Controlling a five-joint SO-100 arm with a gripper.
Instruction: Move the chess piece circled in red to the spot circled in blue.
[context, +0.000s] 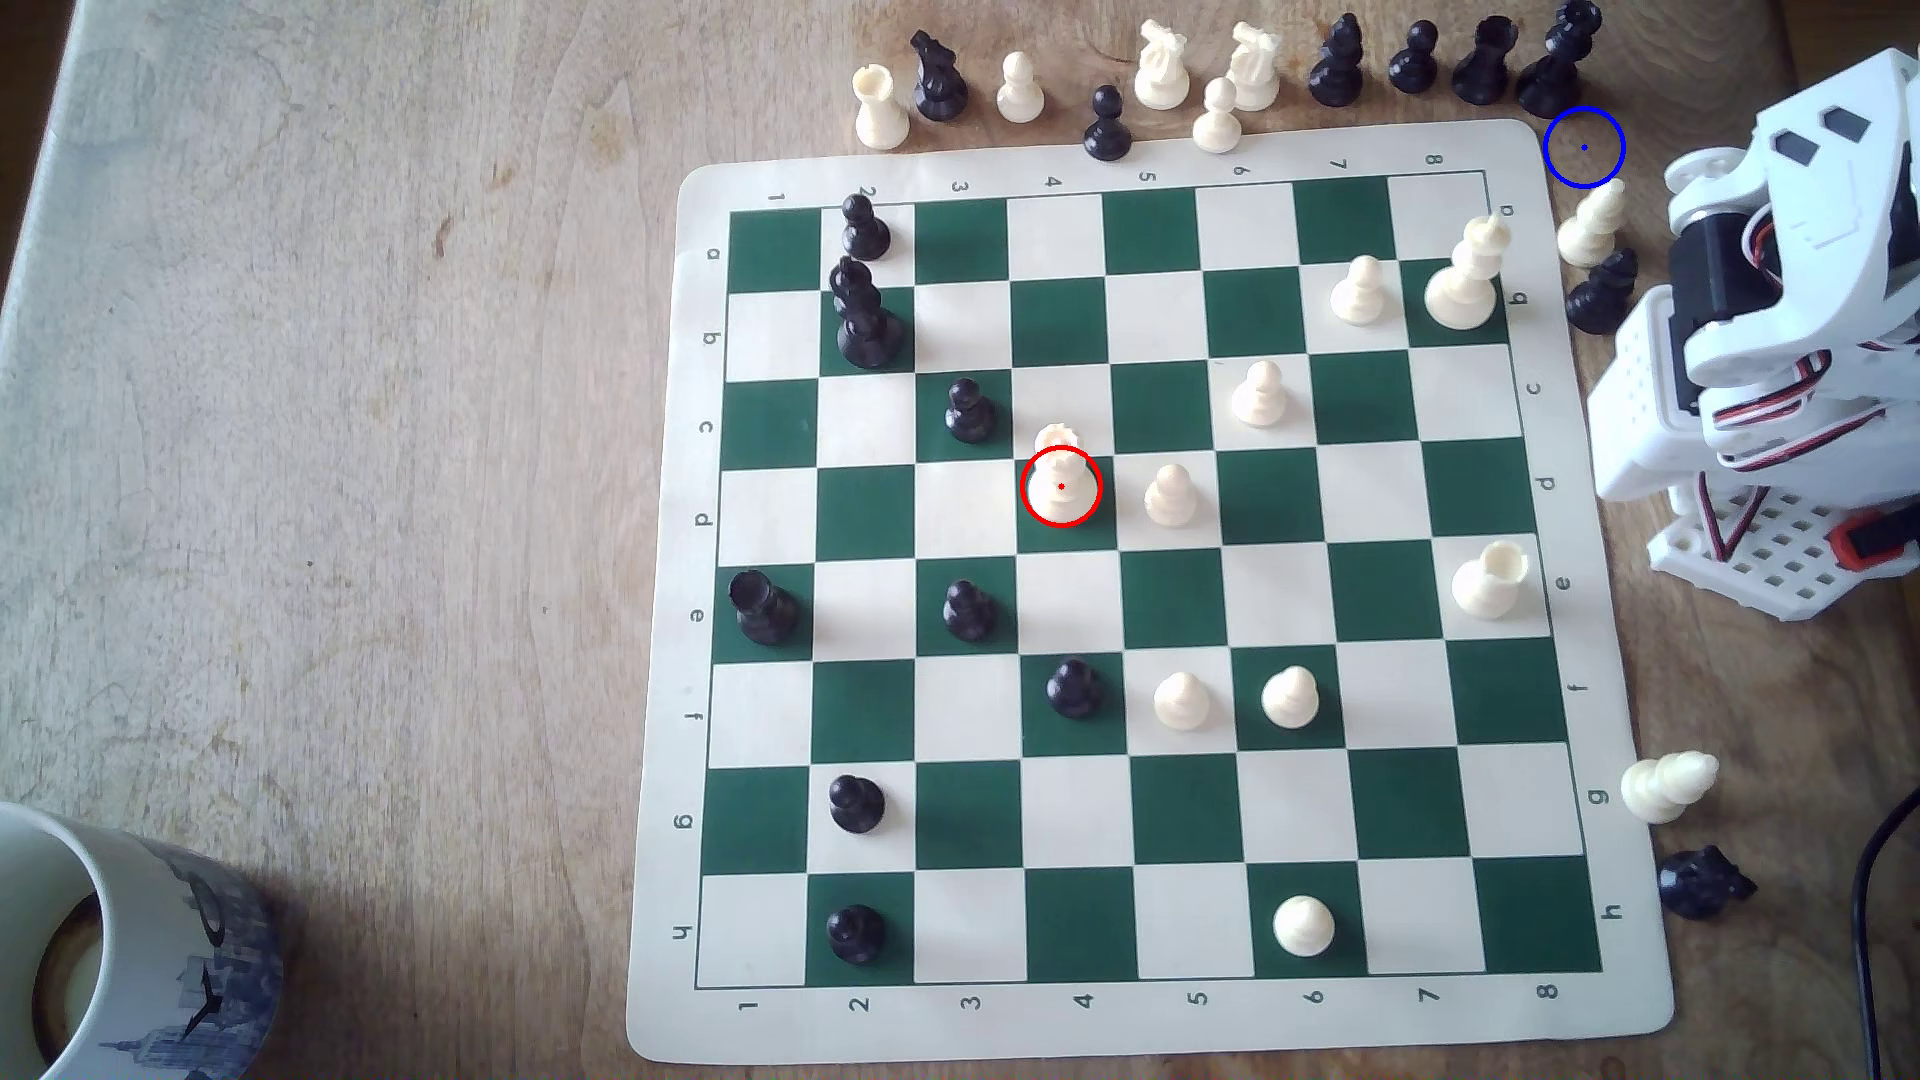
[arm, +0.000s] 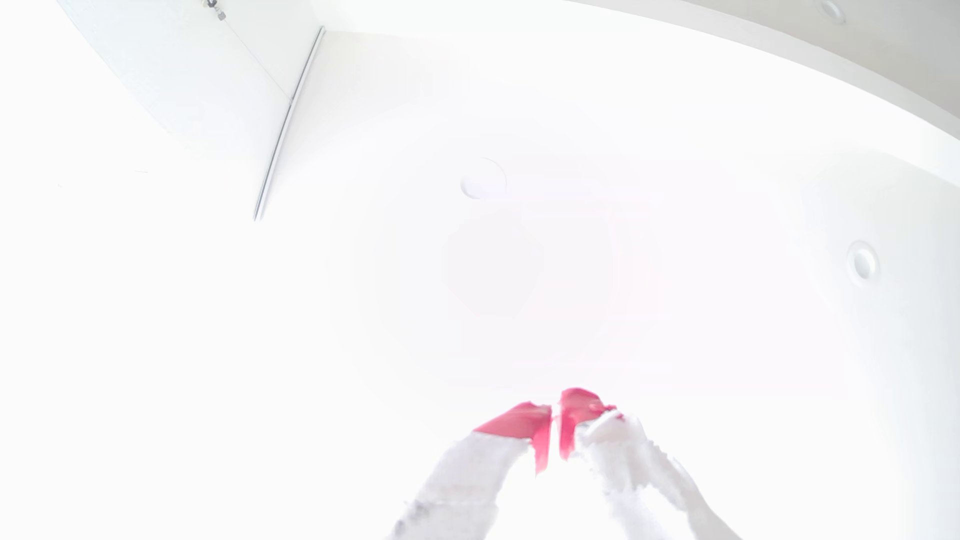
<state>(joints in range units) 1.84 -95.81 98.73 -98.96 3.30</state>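
Jaws nearly closed on nothing, the gripper (arm: 555, 415) points up at a washed-out ceiling, its red fingertips (arm: 519, 420) almost meeting. Nothing is done yet: the white queen (context: 1060, 483) stands mid-board inside its red ring, well apart from the blue ring (context: 1583, 147) on bare wood beyond the board's corner.

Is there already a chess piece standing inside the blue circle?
No. In the exterior view the blue circle encloses bare wood, and the cream queen stands on the board inside the red circle.
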